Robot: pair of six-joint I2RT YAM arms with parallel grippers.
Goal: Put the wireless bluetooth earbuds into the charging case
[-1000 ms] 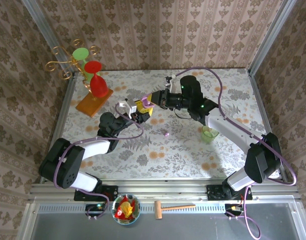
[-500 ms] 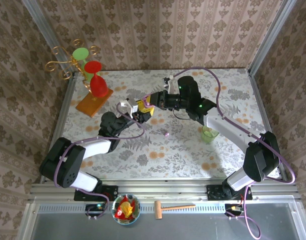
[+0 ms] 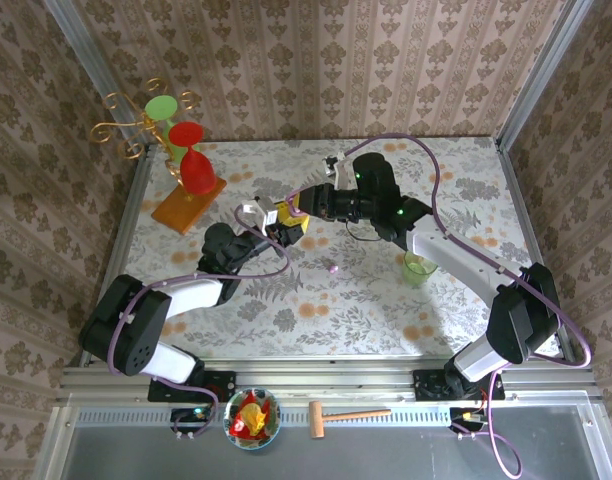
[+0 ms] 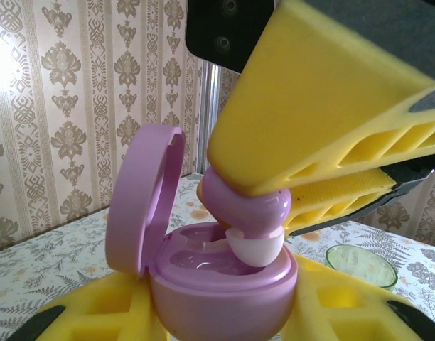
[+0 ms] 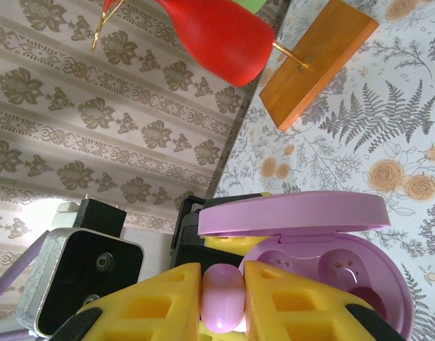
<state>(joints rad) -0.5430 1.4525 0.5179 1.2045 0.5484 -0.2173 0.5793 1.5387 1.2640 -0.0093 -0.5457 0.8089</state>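
My left gripper [image 4: 221,316] is shut on the lilac charging case [image 4: 224,284], holding it upright with its lid [image 4: 143,206] open. My right gripper [image 5: 223,302] is shut on a lilac earbud [image 5: 223,291], which sits just above the case [image 5: 331,266]. In the left wrist view that earbud [image 4: 246,206] has its pale tip at the rim of a socket. From above, both grippers meet mid-table, the left [image 3: 269,230] and the right [image 3: 296,208]. A second tiny earbud [image 3: 333,268] lies loose on the table.
A green cup [image 3: 419,268] stands on the table under the right forearm. A red glass [image 3: 191,160] and a green one hang on a gold stand with a wooden base [image 3: 189,203] at the back left. Patterned walls surround the table.
The right gripper, with the earbud in it, has edged down toward the case. The left arm has barely moved.
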